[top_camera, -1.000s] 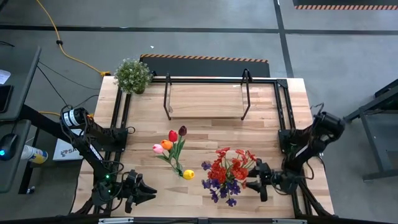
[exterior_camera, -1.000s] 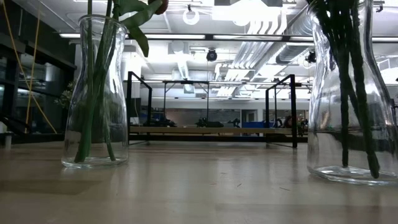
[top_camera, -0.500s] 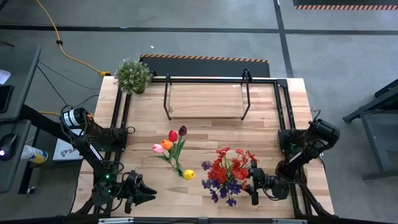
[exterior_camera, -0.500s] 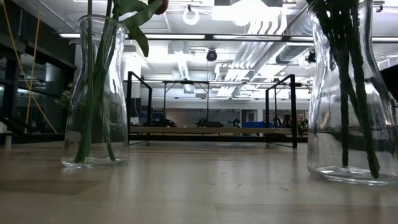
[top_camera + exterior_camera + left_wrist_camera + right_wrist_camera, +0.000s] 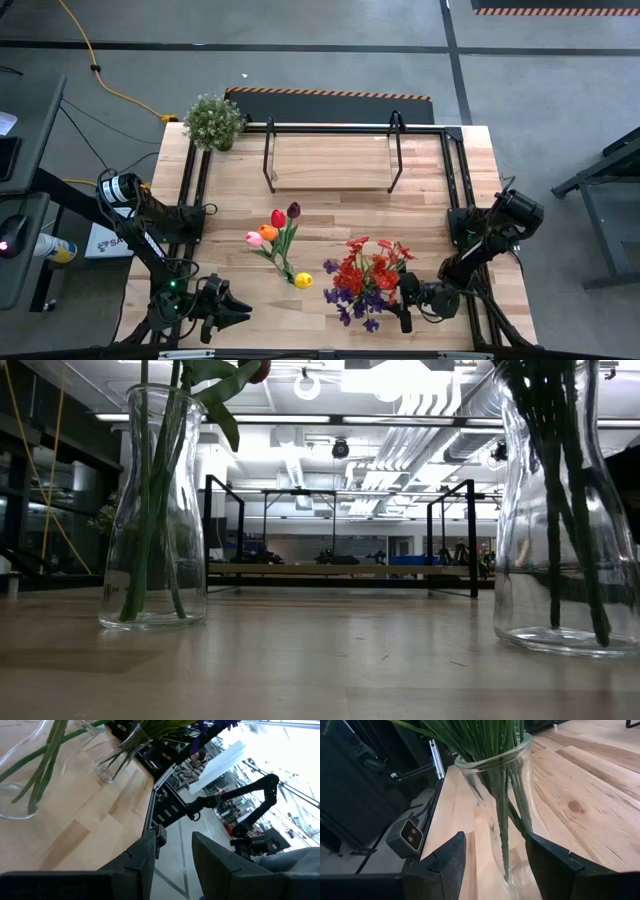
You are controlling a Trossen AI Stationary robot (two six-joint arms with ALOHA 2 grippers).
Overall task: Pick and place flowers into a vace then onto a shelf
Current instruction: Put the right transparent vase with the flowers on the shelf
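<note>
A clear glass vase [image 5: 365, 292] holding red and purple sprays [image 5: 368, 272] stands upright near the table's near edge; it also shows in the low view as the vase [image 5: 565, 510]. A second glass vase of tulips [image 5: 278, 240] stands upright to its left, vase [image 5: 155, 510]. My right gripper [image 5: 404, 302] is open and level at the spray vase's right side. In the right wrist view the gripper [image 5: 495, 865] has a finger on either side of the vase [image 5: 502, 805]; I see no touch. My left gripper [image 5: 235, 308] [image 5: 175, 852] waits open at the near-left corner.
The light-wood shelf [image 5: 330, 160] on its black frame stands at the table's far middle, shelf [image 5: 340, 570]. A bushy potted plant [image 5: 213, 120] sits at the far-left corner. Bare planks lie between the vases and the shelf.
My right gripper has moved toward the table's left and slightly toward the near edge, closing in on the spray vase until its open fingers stand around the vase. Both vases have stayed in place.
</note>
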